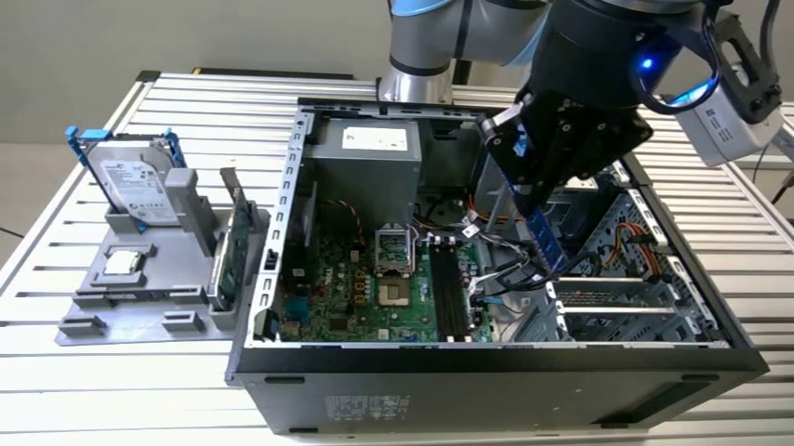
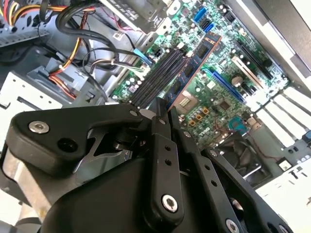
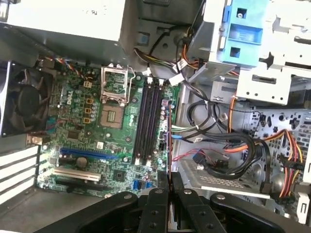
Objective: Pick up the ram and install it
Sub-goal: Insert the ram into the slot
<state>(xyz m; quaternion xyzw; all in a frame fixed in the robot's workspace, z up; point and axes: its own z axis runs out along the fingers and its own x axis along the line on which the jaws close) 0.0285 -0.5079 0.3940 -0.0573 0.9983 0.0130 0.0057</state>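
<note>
I have the ram (image 1: 546, 243) off its holder and inside the open case (image 1: 496, 358): in the exterior view it hangs as a narrow blue stick from the gripper (image 1: 531, 209), standing on edge above the motherboard (image 1: 360, 279), near the black memory slots (image 1: 449, 290) and toward that view's right of them. In the second wrist view the ram (image 2: 192, 65) runs away from the fingers (image 2: 163, 145), which are closed flat against its two faces, pinching it edge-on; it lies parallel to the slots (image 2: 158, 77) and just beside them, on the side of the empty CPU socket (image 2: 183, 101) as that picture has it. In the first wrist view the ram (image 3: 168, 131) appears as a thin dark line rising from between the fingertips (image 3: 158, 206), alongside the slots (image 3: 147, 121) on their cable side. The two wrist views disagree on which side of the slots the stick sits, but the exterior view shows it offset from them, toward the cable side, not over a slot. I judge the pick-up done and the installing not yet done: the slots look empty and the lower edge of the ram seems clear of them, though contact cannot be ruled out. On the grey tray (image 1: 137, 311) outside the case, the hard drive (image 1: 128, 181) and the green card (image 1: 236, 251) stand in place.
</note>
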